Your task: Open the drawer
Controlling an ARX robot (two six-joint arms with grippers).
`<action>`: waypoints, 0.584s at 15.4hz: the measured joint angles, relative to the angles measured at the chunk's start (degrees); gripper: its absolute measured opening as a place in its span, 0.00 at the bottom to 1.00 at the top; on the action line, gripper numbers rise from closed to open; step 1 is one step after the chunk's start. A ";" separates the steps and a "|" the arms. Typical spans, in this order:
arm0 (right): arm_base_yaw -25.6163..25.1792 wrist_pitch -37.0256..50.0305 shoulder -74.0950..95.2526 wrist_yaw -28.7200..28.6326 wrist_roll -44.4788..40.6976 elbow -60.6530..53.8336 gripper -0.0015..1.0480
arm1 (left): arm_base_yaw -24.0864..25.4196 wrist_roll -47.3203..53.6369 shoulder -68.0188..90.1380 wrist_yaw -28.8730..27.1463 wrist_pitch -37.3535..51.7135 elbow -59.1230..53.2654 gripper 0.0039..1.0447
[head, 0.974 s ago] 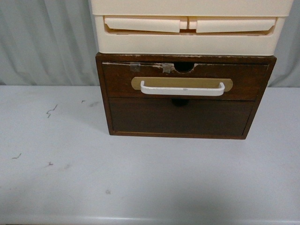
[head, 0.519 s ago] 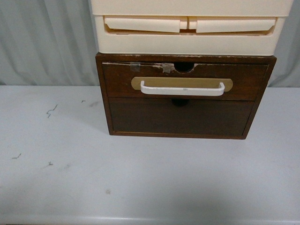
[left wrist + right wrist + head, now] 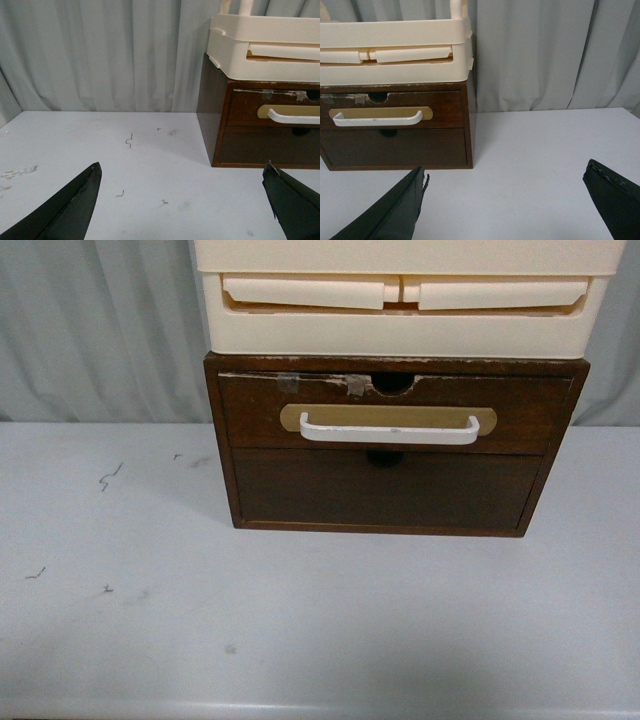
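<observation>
Status: drawer shut, front flush w/ the dark wooden cabinet; task not yet begun. Neither arm shows in the front view. Left gripper: spread wide, fingers far apart, only bare white table between them. Right gripper: likewise wide apart and empty. The drawer lies ahead of both grippers and well apart from each, off to the inner side of either one and higher than the fingertips. White bar handle on tan oval plate runs level across the drawer front. Semicircular notch and tape scraps sit on the top edge above it. Plain handleless panel is directly below, and cream plastic drawers are stacked on top (neither is the target). Step in hand, by judgement: approach and take the handle. Recommended: use one gripper only and raise it to handle height. Turn the jaws so one finger passes above the bar and one below, entering near mid-span so the pull is square. Close firmly, then draw straight back along the drawer's axis. Risk: cabinet appears to stand free and top-loaded, so a jerk or off-centre pull may drag the whole stack; the other gripper could brace it.
</observation>
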 joint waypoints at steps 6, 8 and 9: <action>0.00 0.00 0.00 0.00 0.00 0.00 0.94 | 0.00 0.00 0.00 0.00 0.02 0.00 0.94; 0.00 0.00 0.00 0.00 0.00 0.00 0.94 | 0.00 0.00 0.00 0.00 0.02 0.00 0.94; 0.00 0.00 0.00 0.00 0.00 0.00 0.94 | 0.00 0.00 0.00 0.00 0.02 0.00 0.94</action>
